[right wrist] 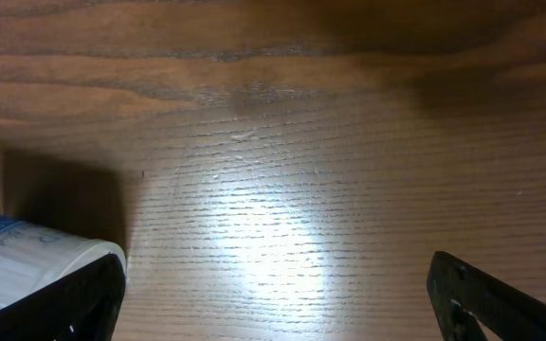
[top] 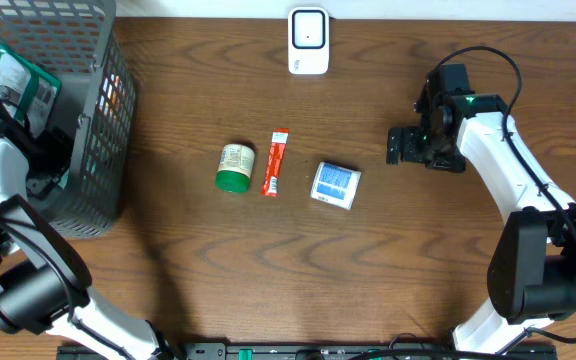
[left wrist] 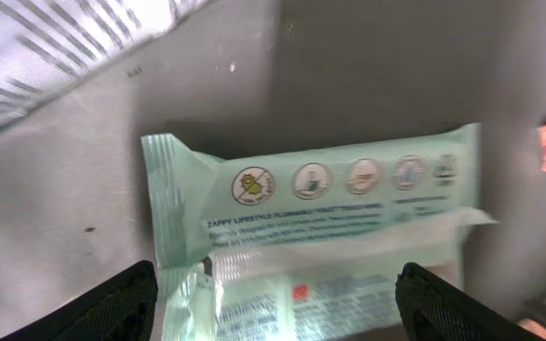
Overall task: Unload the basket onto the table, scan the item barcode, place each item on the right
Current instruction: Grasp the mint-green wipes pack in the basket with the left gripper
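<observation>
Left gripper (left wrist: 282,303): jaws spread wide, nothing gripped. It is held inside basket (top: 88,130) with wipes pack (left wrist: 320,189) framed between fingers, presumably so pack can be straddled for pickup.
Pack: judged to be item for scanning, lying inside basket, printed face shown.
Right gripper (right wrist: 278,298): fully spread, empty, held far from basket, probably parked clear of work.
Between right gripper and basket, spaced apart for single picking: one jar (top: 235,167), one sachet (top: 275,162), one tub (top: 336,185).
One scanner (top: 308,42) is stood well apart from basket.
One basket, two grippers.
</observation>
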Robot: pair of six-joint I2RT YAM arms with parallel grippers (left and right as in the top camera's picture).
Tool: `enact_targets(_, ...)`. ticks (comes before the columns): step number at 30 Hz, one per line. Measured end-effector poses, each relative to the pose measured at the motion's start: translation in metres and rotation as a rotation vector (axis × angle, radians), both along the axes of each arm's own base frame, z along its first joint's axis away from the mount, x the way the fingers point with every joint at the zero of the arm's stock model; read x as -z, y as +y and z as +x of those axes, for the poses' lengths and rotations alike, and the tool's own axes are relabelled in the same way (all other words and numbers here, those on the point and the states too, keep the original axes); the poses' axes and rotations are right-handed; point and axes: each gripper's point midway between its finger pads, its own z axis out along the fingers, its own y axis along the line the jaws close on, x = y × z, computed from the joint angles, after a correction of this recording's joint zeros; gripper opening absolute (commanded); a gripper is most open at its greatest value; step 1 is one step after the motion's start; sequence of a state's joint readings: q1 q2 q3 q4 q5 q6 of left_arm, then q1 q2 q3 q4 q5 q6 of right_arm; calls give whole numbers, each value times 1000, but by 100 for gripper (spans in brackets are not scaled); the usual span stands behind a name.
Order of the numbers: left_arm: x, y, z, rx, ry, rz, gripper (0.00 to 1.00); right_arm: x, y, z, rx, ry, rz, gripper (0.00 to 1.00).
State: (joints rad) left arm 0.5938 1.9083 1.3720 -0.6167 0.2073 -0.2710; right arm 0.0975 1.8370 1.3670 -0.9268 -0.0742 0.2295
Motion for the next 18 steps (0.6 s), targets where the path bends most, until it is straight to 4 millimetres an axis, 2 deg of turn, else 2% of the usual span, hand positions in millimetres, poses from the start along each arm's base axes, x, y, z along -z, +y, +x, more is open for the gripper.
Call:
enact_targets(5, -8, 5, -4, -8, 8, 42, 83, 0, 0, 0, 0, 0, 0, 99)
enact_targets(13, 10, 11, -27, -37, 104, 92, 83, 0, 0, 0, 0, 0, 0, 99)
enact_targets(18, 22, 11, -30, -42, 101, 110, 82, 0, 0, 0, 0, 0, 0, 99)
